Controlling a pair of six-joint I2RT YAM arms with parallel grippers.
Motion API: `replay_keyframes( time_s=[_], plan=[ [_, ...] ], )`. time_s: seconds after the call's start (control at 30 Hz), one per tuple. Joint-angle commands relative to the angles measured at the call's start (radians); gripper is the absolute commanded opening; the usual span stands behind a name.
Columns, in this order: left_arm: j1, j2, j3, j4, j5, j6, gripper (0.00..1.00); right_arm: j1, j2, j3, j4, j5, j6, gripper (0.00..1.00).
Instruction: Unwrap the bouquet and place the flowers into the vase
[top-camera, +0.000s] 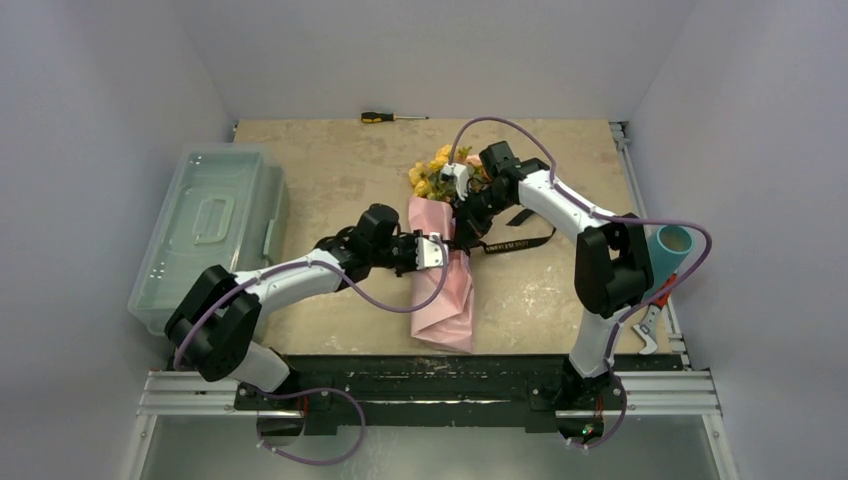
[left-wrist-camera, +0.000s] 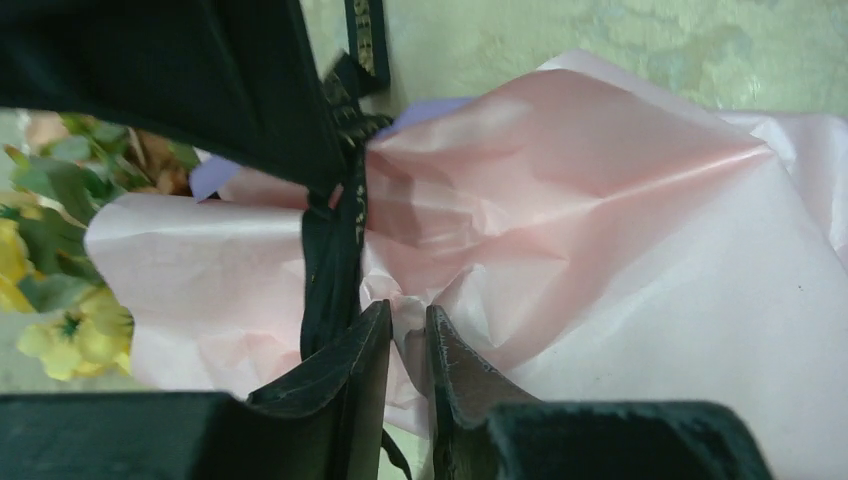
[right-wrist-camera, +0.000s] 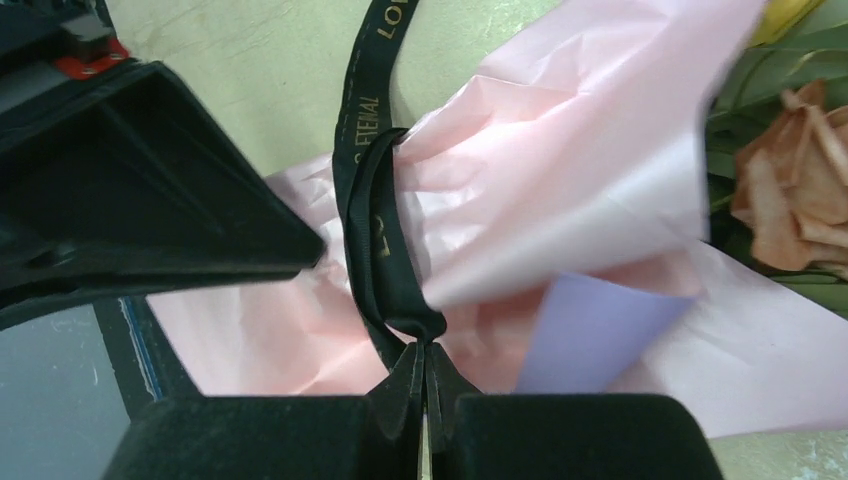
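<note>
Bouquet (top-camera: 445, 290) lay flat at the middle of the table (top-camera: 330, 170), its pointed end toward the arm bases. The flowers (top-camera: 432, 172) were at the far end, with yellow blooms, a peach rose and green leaves showing past the paper's mouth.

The pink wrapping paper (left-wrist-camera: 620, 230) was still around the stems. It was gathered at the waist by the black ribbon (right-wrist-camera: 372, 215), which carried gold lettering. The lilac lining (right-wrist-camera: 590, 330) showed at one fold. One loose ribbon tail trailed over the table to the right of the bouquet.

Right gripper (right-wrist-camera: 421, 370) was at the waist from the far right side. Its fingers were closed tight on the ribbon just below the knot, with no gap visible.

Left gripper (left-wrist-camera: 408, 318) was at the waist from the left, its tips against the pink paper beside the ribbon. The jaws were narrow, with a crease of paper in the slit between them. Whether that crease was actually pinched could not be told.

Vase (top-camera: 673, 243) was at the right edge of the table, partly hidden behind the right arm's elbow and well apart from the bouquet.

A clear lidded box (top-camera: 208, 232) sat at the left side. A screwdriver (top-camera: 392, 117) lay at the far edge.
</note>
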Motion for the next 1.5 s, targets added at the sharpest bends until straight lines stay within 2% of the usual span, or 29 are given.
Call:
replay_keyframes(
  time_s=[0.0,0.23,0.7,0.8,1.03,1.47],
  plan=[
    [-0.031,-0.011,0.091,0.072,0.011,-0.017,0.19,0.001,-0.019,-0.014,0.024,-0.041,0.018,0.00],
    [-0.054,0.046,0.101,0.116,0.000,0.009,0.26,0.001,-0.026,-0.019,0.031,-0.045,0.027,0.00],
    [-0.081,0.138,0.108,0.173,-0.075,0.009,0.29,0.001,-0.014,-0.007,0.024,-0.068,0.031,0.00],
    [-0.081,0.128,0.111,0.131,-0.085,0.021,0.25,0.001,-0.014,-0.005,0.010,-0.066,0.017,0.00],
    [-0.081,0.073,0.094,0.083,-0.135,-0.015,0.00,-0.011,-0.031,-0.012,-0.001,-0.050,0.004,0.00],
    [-0.019,-0.142,-0.012,-0.008,-0.222,-0.155,0.00,-0.085,-0.082,-0.077,-0.023,0.011,-0.047,0.00]
  ],
)
